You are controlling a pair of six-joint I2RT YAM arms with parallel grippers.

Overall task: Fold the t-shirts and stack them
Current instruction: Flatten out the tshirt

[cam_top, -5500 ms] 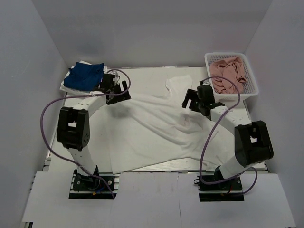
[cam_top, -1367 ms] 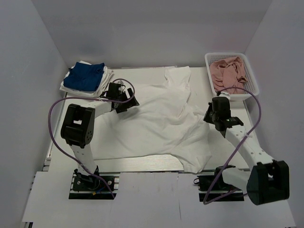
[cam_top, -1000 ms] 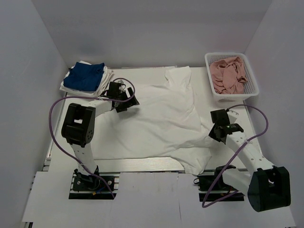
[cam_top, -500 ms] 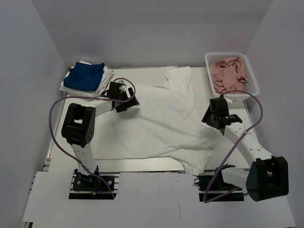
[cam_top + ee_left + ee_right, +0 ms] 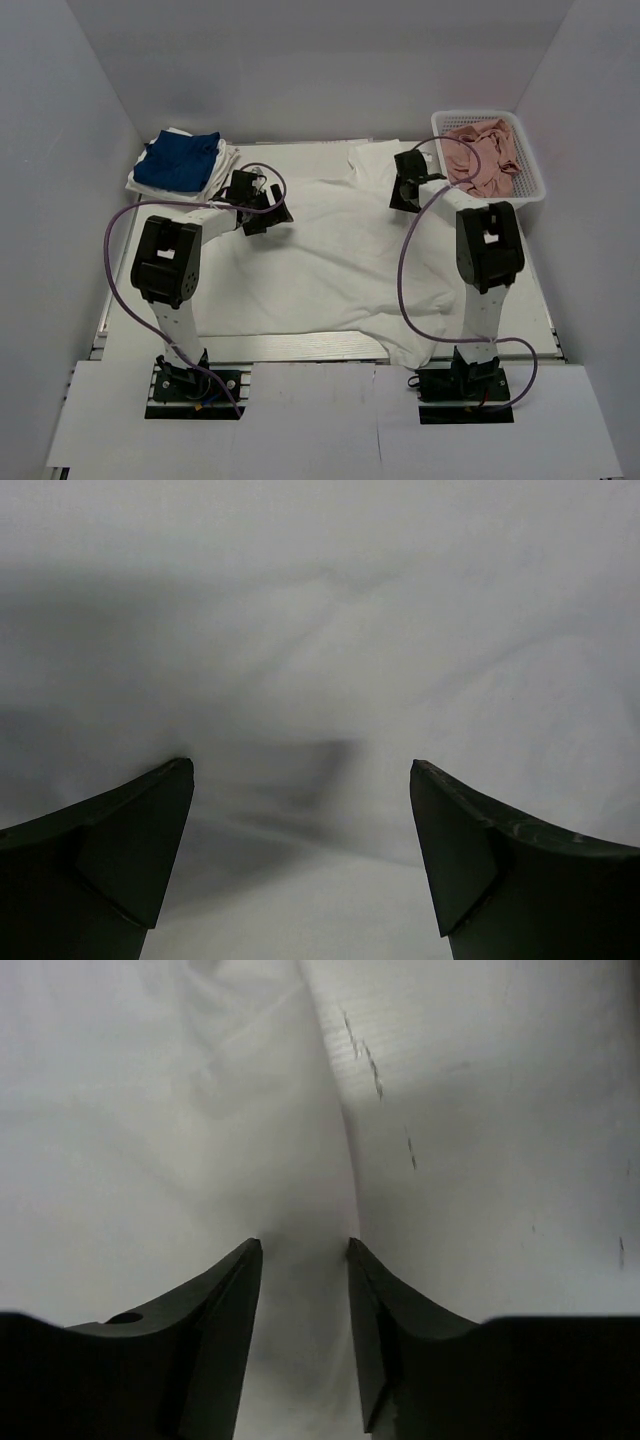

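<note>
The left arm (image 5: 165, 268) is showing a chunky black joint housing with white links on either side, and the right arm (image 5: 488, 250) is matching it, black block on white tube. A purple cable (image 5: 108, 262) is looping wide of the left arm at nine o'clock, and a second purple cable (image 5: 403, 262) is trailing along the right one. Down at six o'clock, both are standing on black base plates (image 5: 195, 385), with wiring bunching there. The left end effector (image 5: 268, 212) and right end effector (image 5: 405, 190) are reading black. Up close, the left fingers (image 5: 120, 850) are looking dark, matte and wedge-shaped. The right fingers (image 5: 215, 1340) are tapering too, one carrying a small round hole.
</note>
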